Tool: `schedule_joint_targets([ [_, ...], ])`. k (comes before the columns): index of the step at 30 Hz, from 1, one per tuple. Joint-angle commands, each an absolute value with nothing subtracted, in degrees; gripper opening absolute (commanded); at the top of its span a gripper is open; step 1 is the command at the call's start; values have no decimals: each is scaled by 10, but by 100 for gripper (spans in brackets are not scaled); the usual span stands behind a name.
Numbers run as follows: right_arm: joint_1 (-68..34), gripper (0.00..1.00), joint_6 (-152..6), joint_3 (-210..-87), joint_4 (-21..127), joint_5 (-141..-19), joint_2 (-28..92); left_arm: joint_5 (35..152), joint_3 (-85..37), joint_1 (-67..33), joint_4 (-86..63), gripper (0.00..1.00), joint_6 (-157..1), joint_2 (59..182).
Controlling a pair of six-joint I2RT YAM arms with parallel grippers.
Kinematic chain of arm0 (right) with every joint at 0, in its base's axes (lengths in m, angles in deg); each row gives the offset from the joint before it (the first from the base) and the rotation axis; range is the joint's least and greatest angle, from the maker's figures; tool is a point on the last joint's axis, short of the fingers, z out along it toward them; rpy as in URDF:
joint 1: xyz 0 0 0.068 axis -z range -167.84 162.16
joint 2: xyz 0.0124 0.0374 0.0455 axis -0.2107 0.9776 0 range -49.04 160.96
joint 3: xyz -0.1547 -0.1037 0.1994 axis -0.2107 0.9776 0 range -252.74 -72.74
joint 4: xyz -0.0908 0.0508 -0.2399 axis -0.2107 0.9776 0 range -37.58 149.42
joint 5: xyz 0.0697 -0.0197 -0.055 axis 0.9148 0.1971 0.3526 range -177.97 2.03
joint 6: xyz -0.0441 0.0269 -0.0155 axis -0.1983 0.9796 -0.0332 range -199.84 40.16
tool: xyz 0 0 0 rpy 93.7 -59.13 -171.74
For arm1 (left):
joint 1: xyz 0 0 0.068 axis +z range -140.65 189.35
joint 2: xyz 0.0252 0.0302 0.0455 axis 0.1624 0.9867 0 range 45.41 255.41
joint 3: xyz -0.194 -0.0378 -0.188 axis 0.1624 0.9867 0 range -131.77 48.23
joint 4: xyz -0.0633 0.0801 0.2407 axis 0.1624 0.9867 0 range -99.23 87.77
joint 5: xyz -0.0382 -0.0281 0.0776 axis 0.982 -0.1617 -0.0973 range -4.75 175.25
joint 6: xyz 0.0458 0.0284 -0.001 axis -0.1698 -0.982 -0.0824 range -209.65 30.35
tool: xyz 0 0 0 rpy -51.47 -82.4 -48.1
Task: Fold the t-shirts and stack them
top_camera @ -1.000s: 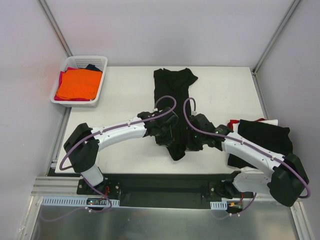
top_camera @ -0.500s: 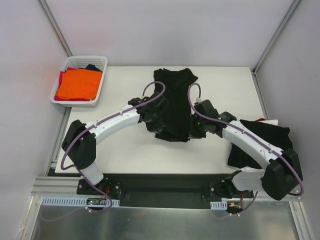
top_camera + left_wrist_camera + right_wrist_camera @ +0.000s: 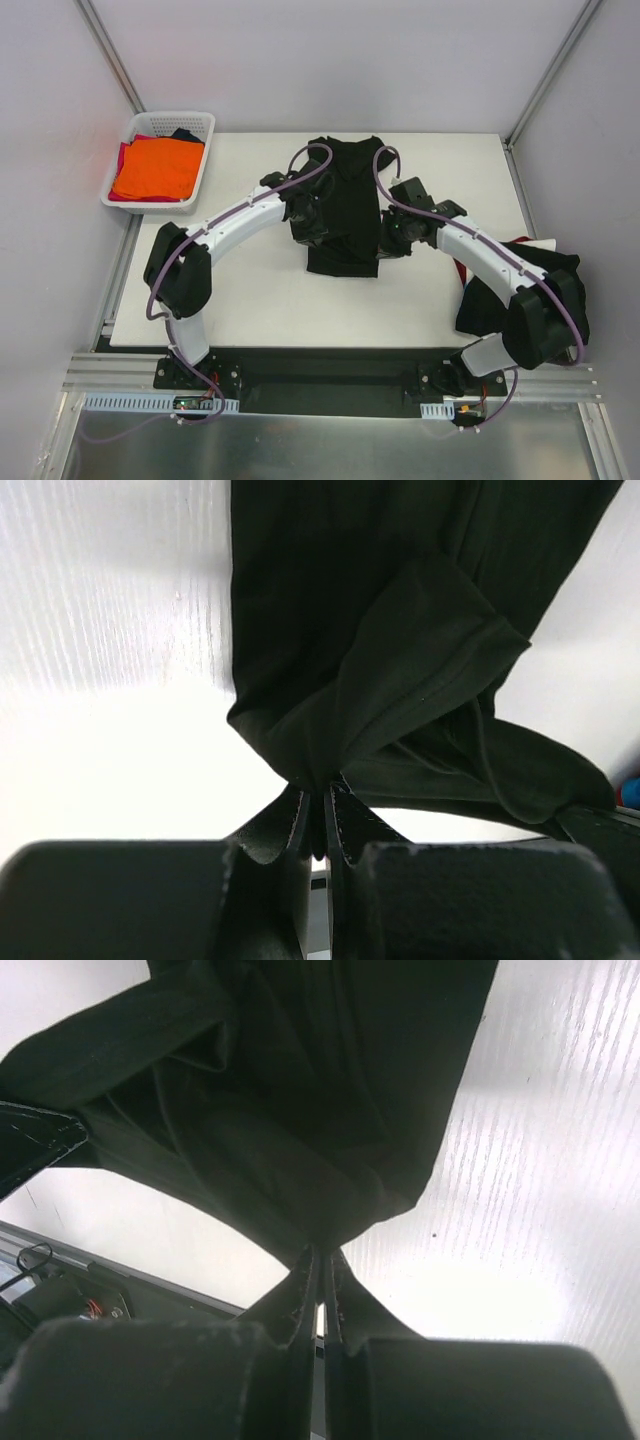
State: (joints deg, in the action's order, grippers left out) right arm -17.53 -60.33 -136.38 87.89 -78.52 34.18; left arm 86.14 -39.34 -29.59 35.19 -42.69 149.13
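A black t-shirt [image 3: 344,215] lies lengthwise in the middle of the white table [image 3: 240,290], its near half lifted and doubled back over the far half. My left gripper [image 3: 306,222] is shut on its left hem corner, and the cloth [image 3: 380,660] bunches into the pinch of the left gripper [image 3: 318,798]. My right gripper [image 3: 388,240] is shut on the right hem corner, where the black cloth [image 3: 300,1110] hangs from the right gripper [image 3: 321,1260]. More t-shirts show: a black one [image 3: 525,270] at the table's right edge and an orange one [image 3: 155,168] in the basket.
A white lattice basket [image 3: 195,122] stands off the table's far left corner, holding orange, red and dark cloth. Under the black pile at the right edge, red and white cloth [image 3: 470,246] peeks out. Grey walls close in on both sides.
Both grippers have carried the shirt's near hem away from the arms' bases, toward the far end of the table. The hanging cloth has gone from a narrow bunch to a wide fold over the far half.
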Motion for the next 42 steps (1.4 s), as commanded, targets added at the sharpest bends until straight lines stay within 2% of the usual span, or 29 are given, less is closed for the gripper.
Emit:
schedule_joint_targets([
  [1,-152,1,-631,-1413,887,-764,371,879,-444,-278,378,4,-462,1521],
  [22,-73,1,-674,-1570,887,-703,556,928,-654,-199,438,5,-540,1702],
  [42,-30,1,-690,-1622,885,-682,642,951,-720,-168,447,8,-554,1779],
])
